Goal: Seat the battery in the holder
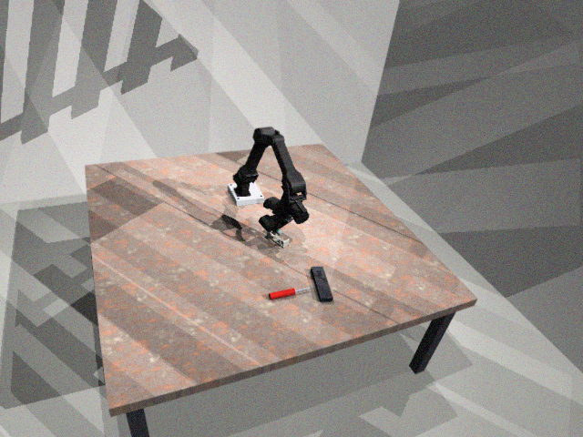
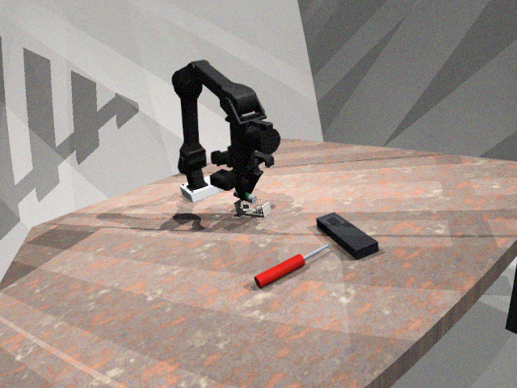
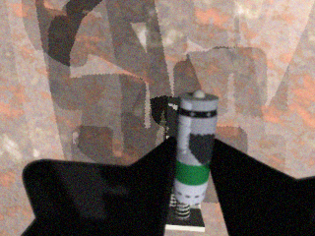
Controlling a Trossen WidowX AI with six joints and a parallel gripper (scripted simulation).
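Taking the holder as your landmark, your tool is mostly closed, its fingers gripping the battery. You have the battery above the holder, not seated in it; its flat end is near the spring, though you cannot tell whether they touch. Well apart from the holder, on the surface, lie a red-handled screwdriver and a black block.
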